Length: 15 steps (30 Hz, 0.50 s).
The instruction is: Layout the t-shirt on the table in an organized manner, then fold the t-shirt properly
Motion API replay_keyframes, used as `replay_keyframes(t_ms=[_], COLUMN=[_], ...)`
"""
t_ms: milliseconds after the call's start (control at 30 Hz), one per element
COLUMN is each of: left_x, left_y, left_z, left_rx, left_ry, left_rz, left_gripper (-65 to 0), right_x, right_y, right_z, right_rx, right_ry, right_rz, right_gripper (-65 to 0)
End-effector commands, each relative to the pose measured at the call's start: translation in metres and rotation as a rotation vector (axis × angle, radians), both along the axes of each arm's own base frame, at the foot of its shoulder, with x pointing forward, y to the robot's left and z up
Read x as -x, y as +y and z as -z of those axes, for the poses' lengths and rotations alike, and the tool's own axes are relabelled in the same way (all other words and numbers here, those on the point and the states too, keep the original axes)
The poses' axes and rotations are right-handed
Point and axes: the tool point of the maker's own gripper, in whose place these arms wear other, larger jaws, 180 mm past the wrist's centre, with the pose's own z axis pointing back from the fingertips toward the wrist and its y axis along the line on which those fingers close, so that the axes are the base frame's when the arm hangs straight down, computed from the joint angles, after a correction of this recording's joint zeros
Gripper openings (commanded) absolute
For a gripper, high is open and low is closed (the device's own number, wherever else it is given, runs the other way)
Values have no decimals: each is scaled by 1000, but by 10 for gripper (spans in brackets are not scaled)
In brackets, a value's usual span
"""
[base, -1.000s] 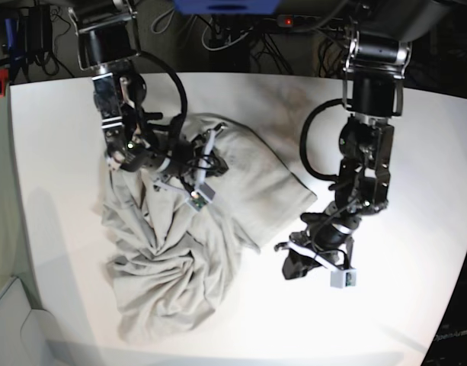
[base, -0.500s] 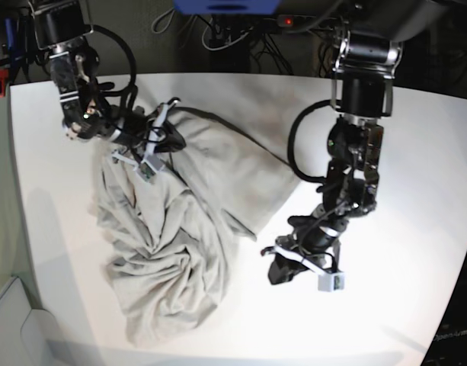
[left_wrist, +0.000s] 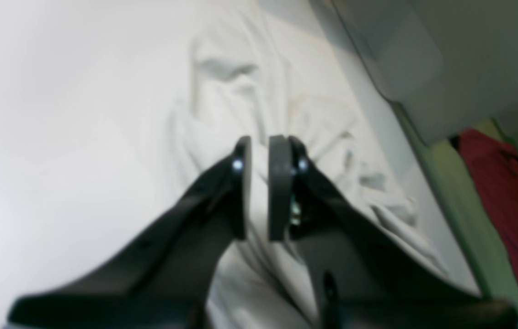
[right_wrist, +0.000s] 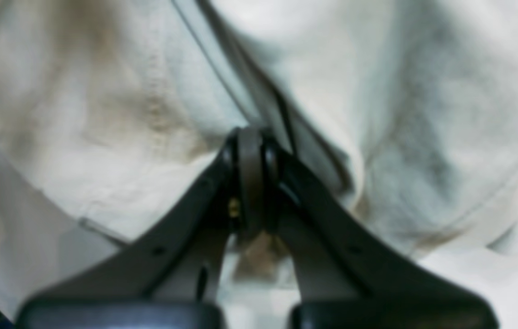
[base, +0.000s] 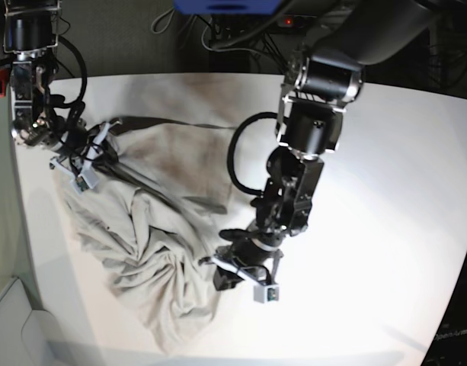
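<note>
The grey-beige t-shirt (base: 157, 229) lies crumpled on the left half of the white table (base: 385, 191). My right gripper (base: 96, 156) is at the shirt's far left corner, shut on a fold of the cloth. In the right wrist view its pads (right_wrist: 250, 137) pinch the t-shirt (right_wrist: 400, 114) tightly. My left gripper (base: 220, 278) hangs low at the shirt's near right edge. In the left wrist view the left gripper (left_wrist: 259, 146) shows only a narrow gap with nothing in it. The bunched t-shirt (left_wrist: 249, 91) lies just beyond its tips.
Cables and a power strip (base: 241, 30) run behind the table's far edge. A pale box (base: 8, 320) stands off the table's left front corner. A red cloth (left_wrist: 505, 192) hangs beyond the table edge in the left wrist view.
My right gripper has pulled its hold on the shirt toward the far left, stretching the cloth. The left arm has swung left to the shirt's near edge.
</note>
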Motion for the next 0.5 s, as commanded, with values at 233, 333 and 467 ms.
replay_keyframes(t_ms=[233,333,467], left_x=[-32,-29,-16], left_y=[-15,-25,-40], left_z=[-14,-15,-2], left_rx=[20,21,-23], left_ry=[-83,-96,-81], left_rz=[-31,-8,56], left_gripper=[-580,-580,-580], right_x=[12,12,8], right_y=[-21,-22,-18], right_z=[9,10,2], right_rx=[89,91,95], right_ry=[57,62,39], right_rz=[16,16,4], right_gripper=[-650,-650,-650])
